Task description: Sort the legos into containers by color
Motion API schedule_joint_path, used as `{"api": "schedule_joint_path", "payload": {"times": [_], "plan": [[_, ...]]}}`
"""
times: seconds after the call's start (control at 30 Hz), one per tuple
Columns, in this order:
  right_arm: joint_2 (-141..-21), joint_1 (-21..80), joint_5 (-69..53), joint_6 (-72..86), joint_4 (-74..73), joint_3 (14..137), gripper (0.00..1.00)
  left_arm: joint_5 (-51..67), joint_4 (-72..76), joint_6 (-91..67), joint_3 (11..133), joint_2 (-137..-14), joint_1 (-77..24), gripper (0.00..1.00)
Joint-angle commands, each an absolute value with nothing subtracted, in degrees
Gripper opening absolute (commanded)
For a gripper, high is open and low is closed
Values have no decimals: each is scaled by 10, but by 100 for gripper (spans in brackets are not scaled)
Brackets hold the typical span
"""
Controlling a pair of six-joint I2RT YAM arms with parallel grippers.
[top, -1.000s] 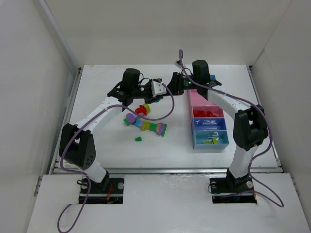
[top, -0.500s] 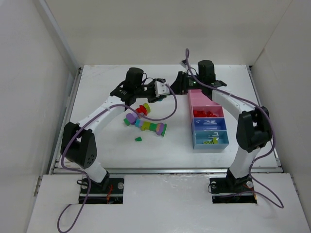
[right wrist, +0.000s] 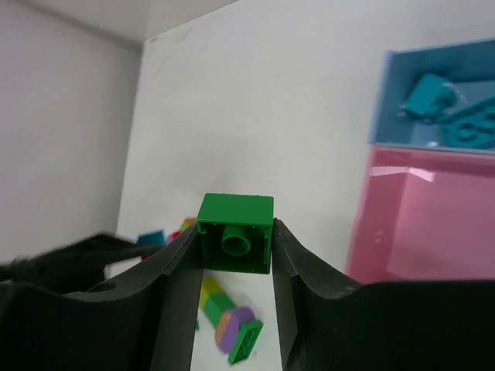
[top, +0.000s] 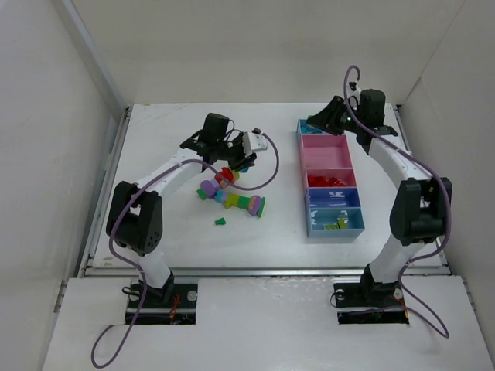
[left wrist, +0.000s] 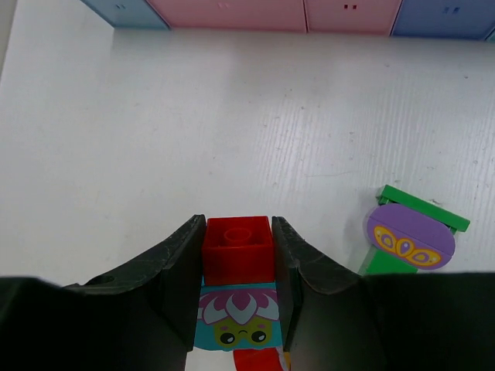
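Right gripper (right wrist: 234, 239) is clamped on a green brick (right wrist: 235, 220), left gripper (left wrist: 237, 232) pinching a red brick (left wrist: 237, 251), containers (top: 326, 154) partly filled, plenty of loose legos (top: 232, 198) left.

Open lane: bare table (top: 282, 201) between the heap of legos (top: 232, 197) and the containers (top: 325, 154), passable from the near edge to the far edge. The left arm's purple cable (top: 276, 160) bulges into the lane's far part.

Obstacles left of the lane:
- The left gripper (left wrist: 237, 232), clamped on a red brick (left wrist: 237, 251), hangs above the heap's far side.
- One loose green piece (top: 220, 221) lies nearer than the heap.

Obstacles right of the lane:
- The right gripper (right wrist: 235, 228), clamped on a green brick (right wrist: 235, 239), hangs over the containers' far end.
- The right arm (top: 387, 158) runs between the containers and the right wall (top: 456, 154).
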State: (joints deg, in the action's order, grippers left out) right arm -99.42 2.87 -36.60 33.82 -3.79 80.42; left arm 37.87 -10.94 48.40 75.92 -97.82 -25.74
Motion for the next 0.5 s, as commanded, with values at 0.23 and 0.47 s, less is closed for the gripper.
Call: {"api": "schedule_joint_path", "payload": {"times": [0.23, 0.47], "plan": [[-1069, 24, -113, 350, -67, 904, 0, 390, -83, 421, 824, -1022, -225, 0], [-1067, 18, -43, 285, -223, 913, 0, 390, -119, 421, 911, -1095, -214, 0]]}}
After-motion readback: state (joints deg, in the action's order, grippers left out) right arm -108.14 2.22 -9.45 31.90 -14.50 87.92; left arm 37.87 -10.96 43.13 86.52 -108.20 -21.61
